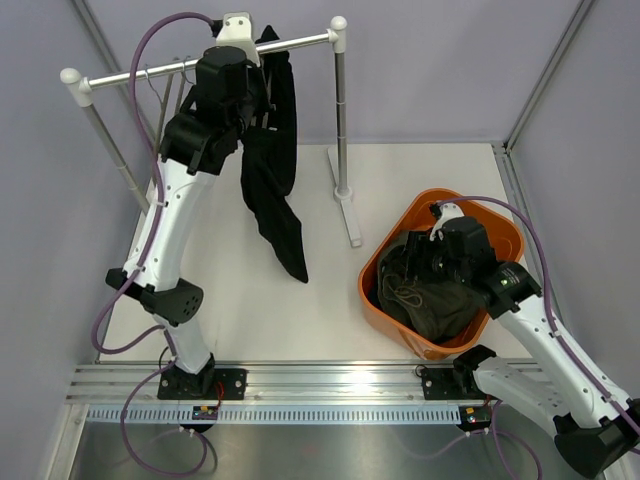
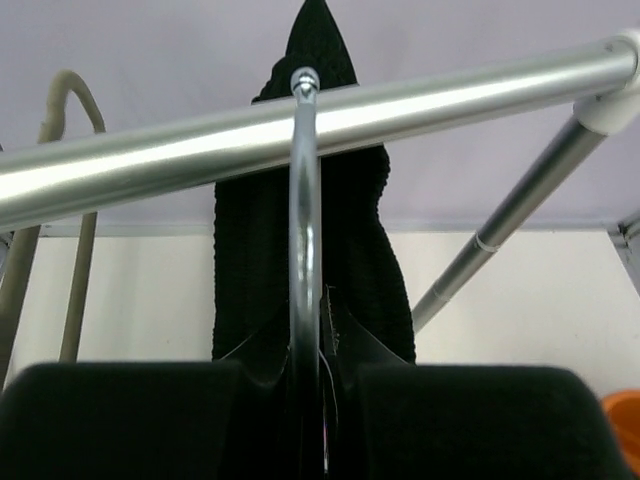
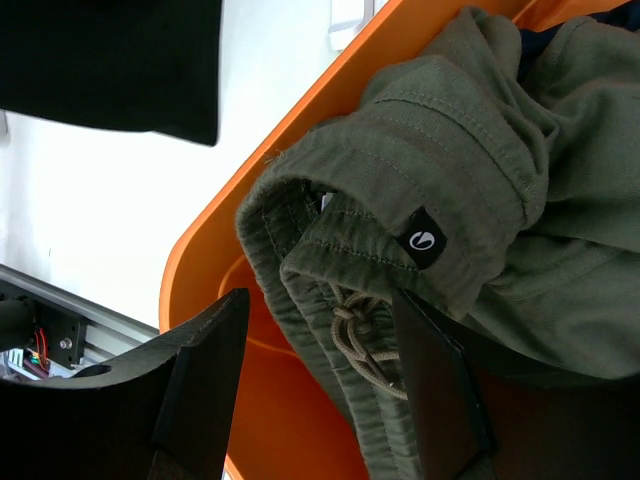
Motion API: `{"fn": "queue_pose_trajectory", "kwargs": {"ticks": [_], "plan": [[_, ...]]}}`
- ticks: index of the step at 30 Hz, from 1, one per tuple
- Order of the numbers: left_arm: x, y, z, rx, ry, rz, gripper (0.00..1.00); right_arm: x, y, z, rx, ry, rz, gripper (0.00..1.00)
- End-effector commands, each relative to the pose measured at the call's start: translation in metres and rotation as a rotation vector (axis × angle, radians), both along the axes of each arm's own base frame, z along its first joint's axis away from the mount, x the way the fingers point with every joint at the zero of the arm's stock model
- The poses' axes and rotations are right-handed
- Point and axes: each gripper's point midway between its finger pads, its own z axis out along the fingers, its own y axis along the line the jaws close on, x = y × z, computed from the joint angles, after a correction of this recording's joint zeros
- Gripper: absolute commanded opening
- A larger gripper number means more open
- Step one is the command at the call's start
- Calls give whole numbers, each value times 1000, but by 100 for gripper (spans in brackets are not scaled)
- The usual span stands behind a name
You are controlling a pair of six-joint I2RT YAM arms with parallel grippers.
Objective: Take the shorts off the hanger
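Diffuse, even overhead light with faint, soft shadows
A glare band runs along the rail (image 2: pixel 450 95) in the left wrist view; black shorts (image 1: pixel 270 190) lose detail; close foregrounds are soft

A silver rail (image 2: pixel 150 160) runs across from near left to far right. A metal hanger hook (image 2: pixel 304 230) curls over it, its stem dropping between the closed fingers (image 2: pixel 120 420) of the left gripper (image 2: pixel 310 400). The black shorts (image 2: pixel 370 260) hang just behind the hook. A beige hook (image 2: pixel 60 110) sits at the left, and a slanted rack leg (image 2: pixel 520 205) at the right.
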Motion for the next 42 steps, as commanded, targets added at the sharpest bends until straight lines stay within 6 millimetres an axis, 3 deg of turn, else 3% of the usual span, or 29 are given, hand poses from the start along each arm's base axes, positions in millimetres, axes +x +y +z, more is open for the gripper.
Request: {"fn": "queue_pose_trajectory", "kwargs": {"ticks": [1, 9, 14, 18, 20, 22, 26, 28, 31, 32, 34, 36, 42], "plan": [[-33, 5, 54, -20, -121, -90, 0, 7, 8, 21, 34, -60, 33, 67], [-63, 5, 35, 31, -26, -177, 0, 10, 6, 35, 31, -85, 23, 67], [-93, 4, 26, 44, 27, -252, 0, 12, 9, 47, 40, -96, 32, 67], [-119, -12, 5, 78, 90, -342, 0, 14, 17, 64, 55, -110, 50, 66], [-133, -14, 0, 91, 107, -366, 0, 13, 25, 80, 46, -145, 65, 66], [-143, -24, -18, 118, 148, -400, 0, 17, 30, 85, 12, -156, 54, 66], [-173, -29, -31, 124, 168, -450, 0, 15, 58, 118, 20, -212, 100, 67], [-179, -32, -50, 138, 205, -467, 0, 14, 66, 130, 26, -231, 110, 67], [-195, -39, -60, 128, 212, -522, 0, 14, 82, 153, 53, -266, 134, 67], [-198, -43, -76, 140, 247, -535, 0, 17, 88, 162, 59, -277, 139, 67], [-207, -48, -82, 139, 253, -570, 0, 15, 96, 174, 70, -298, 150, 68], [-215, -55, -95, 143, 277, -606, 0, 19, 107, 172, 62, -292, 158, 68], [-235, -68, -103, 125, 286, -692, 0, 29, 135, 168, 62, -285, 181, 68]]}}
